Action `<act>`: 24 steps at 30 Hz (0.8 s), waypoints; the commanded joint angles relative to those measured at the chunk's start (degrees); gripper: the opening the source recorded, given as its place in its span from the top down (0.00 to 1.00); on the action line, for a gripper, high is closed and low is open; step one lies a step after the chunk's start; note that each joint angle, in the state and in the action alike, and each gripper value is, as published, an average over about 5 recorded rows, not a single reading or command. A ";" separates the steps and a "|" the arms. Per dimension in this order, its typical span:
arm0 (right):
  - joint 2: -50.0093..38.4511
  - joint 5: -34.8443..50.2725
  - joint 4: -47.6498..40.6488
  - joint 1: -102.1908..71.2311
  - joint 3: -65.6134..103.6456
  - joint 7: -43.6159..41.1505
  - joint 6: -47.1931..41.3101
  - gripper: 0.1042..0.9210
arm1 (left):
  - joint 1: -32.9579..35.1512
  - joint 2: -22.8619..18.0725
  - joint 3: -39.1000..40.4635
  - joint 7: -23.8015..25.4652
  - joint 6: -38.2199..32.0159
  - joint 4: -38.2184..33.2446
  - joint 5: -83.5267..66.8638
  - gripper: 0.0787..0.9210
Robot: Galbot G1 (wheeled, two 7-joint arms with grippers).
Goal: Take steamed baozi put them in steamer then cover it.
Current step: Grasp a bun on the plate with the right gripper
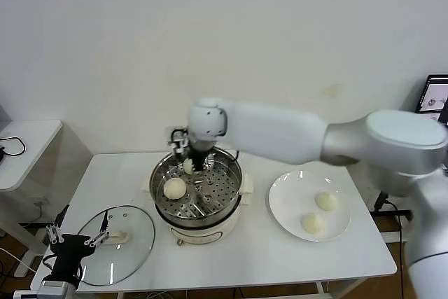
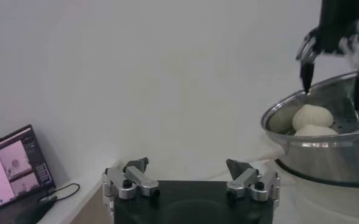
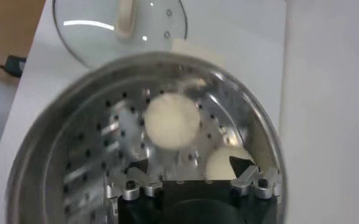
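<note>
The steel steamer [image 1: 227,209] stands mid-table with two baozi on its perforated tray: one [image 1: 174,187] at its left, one [image 1: 187,166] at the back. My right gripper [image 1: 190,157] hangs open over the back bun. In the right wrist view [image 3: 188,167] that bun [image 3: 225,163] lies by one fingertip and the other bun [image 3: 172,120] lies farther off. Two more baozi [image 1: 326,201] [image 1: 312,223] sit on the white plate [image 1: 287,194]. The glass cover [image 1: 115,237] lies flat at the front left. My left gripper [image 1: 77,237] is parked open beside it.
The left wrist view shows the steamer [image 2: 325,152], its buns [image 2: 313,115] and my right gripper [image 2: 331,85] above. A laptop [image 2: 11,167] sits off to one side. A small side table [image 1: 21,145] stands left of the main table.
</note>
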 commanded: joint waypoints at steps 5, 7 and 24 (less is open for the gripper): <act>-27.40 -8.29 17.26 4.93 -2.26 -8.73 6.97 0.12 | 0.36 0.17 0.57 0.17 0.41 -0.84 0.32 0.12; -31.95 -9.82 19.45 3.66 -2.04 -8.90 7.61 0.12 | 0.46 0.20 0.70 0.21 0.52 -1.07 0.41 0.12; -47.64 -30.05 19.57 -28.64 15.86 -8.40 15.27 0.12 | 2.29 -0.17 0.77 0.21 0.50 -0.76 2.04 0.12</act>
